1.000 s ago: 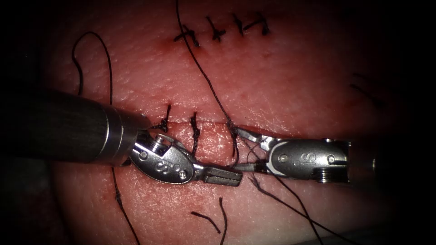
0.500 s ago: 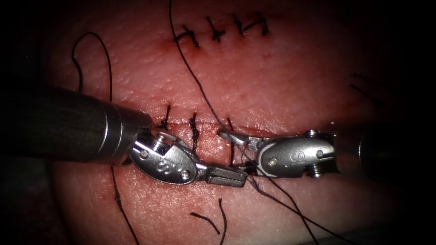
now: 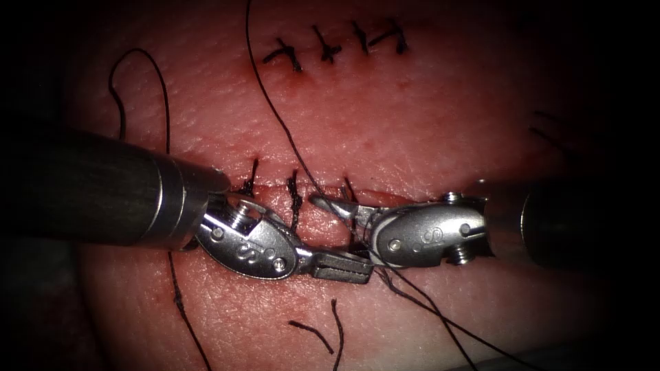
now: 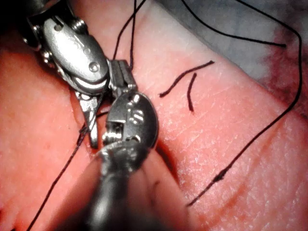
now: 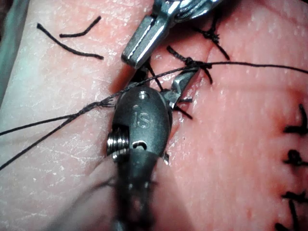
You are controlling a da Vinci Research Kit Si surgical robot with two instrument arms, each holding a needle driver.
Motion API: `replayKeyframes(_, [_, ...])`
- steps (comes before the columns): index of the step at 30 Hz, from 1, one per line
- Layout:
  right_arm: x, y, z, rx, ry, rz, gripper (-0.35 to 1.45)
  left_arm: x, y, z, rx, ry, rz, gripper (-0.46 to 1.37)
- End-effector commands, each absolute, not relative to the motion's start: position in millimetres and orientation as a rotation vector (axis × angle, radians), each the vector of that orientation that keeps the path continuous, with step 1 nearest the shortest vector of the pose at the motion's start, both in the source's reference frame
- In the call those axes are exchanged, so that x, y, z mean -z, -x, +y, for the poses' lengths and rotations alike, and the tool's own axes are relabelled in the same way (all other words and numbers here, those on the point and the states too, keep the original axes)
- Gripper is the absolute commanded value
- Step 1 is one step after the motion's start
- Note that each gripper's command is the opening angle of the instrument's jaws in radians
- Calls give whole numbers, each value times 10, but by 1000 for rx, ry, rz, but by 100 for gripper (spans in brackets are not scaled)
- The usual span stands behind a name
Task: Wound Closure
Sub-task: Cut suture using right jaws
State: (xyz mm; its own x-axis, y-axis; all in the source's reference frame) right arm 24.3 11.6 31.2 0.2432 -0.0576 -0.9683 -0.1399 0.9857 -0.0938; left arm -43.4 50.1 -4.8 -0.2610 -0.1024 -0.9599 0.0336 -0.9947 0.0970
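Tissue point(image 3: 426, 124), endoscope view. The cut point(image 3: 399, 197) runs left to right across the view. Three dark stitches point(image 3: 294, 199) cross it.

- Left hand point(image 3: 357, 269): shut, pointing right, lying just below the cut. Its tip is tucked against the right tool's body. I cannot tell whether it pinches any thread.
- Right hand point(image 3: 338, 225): spread open, pointing left. The upper jaw lies on the cut at the third stitch. The lower jaw is mostly hidden behind the left hand's tip. It grips nothing.
- Thread point(image 3: 275, 117): one long strand comes off the top edge and slants down and right to the right hand's upper jaw. In the right wrist view it crosses over that jaw. Two strands trail from under the right tool to the bottom edge.
- Another loop of thread is cut off behind the left shaft.
- Two loose cut ends point(image 3: 313, 333) lie below the hands, apart from them.
- A second row of stitches point(image 3: 330, 45) sits farther up.
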Motion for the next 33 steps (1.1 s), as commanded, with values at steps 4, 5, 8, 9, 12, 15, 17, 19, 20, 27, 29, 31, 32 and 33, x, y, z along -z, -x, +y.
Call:
replayKeyframes(4, [-316, -244, 118, -56, 174, 1324, 123, 48, 435, 500, 2424, -1852, -80, -35])
replayKeyframes(5, [-316, -244, 119, -56, 175, 1324, 122, 48, 435, 500, 2425, -1852, -80, -35])
replayKeyframes(8, [-316, -247, 119, -59, 177, 1322, 123, 49, 435, 499, 2422, -1854, -78, -35])
replayKeyframes(9, [-316, -248, 119, -59, 177, 1322, 123, 49, 436, 499, 2422, -1854, -78, -35])
replayKeyframes(12, [-317, -251, 119, -60, 178, 1323, 122, 49, 436, 499, 2423, -1854, -78, -35])
replayKeyframes(15, [-316, -252, 119, -59, 176, 1325, 121, 49, 436, 499, 2420, -1855, -75, -35])
replayKeyframes(17, [-316, -253, 119, -59, 176, 1326, 121, 49, 436, 500, 2420, -1855, -76, -35])
replayKeyframes(19, [-316, -254, 119, -59, 176, 1326, 121, 48, 436, 500, 2421, -1855, -76, -35])
replayKeyframes(20, [-316, -255, 119, -59, 176, 1326, 119, 48, 437, 500, 2422, -1855, -77, -35])
replayKeyframes(27, [-319, -258, 118, -59, 182, 1324, 38, 49, 438, 499, 2419, -1856, -74, -35])
replayKeyframes(29, [-321, -258, 119, -57, 182, 1326, 4, 49, 437, 499, 2418, -1857, -74, -35])
replayKeyframes(31, [-323, -258, 120, -55, 182, 1327, -35, 49, 437, 499, 2422, -1860, -68, -35])
replayKeyframes(32, [-324, -258, 120, -55, 183, 1327, -35, 49, 437, 499, 2422, -1860, -68, -35])
replayKeyframes(33, [-325, -257, 120, -54, 183, 1328, -35, 49, 437, 499, 2422, -1860, -68, -35])
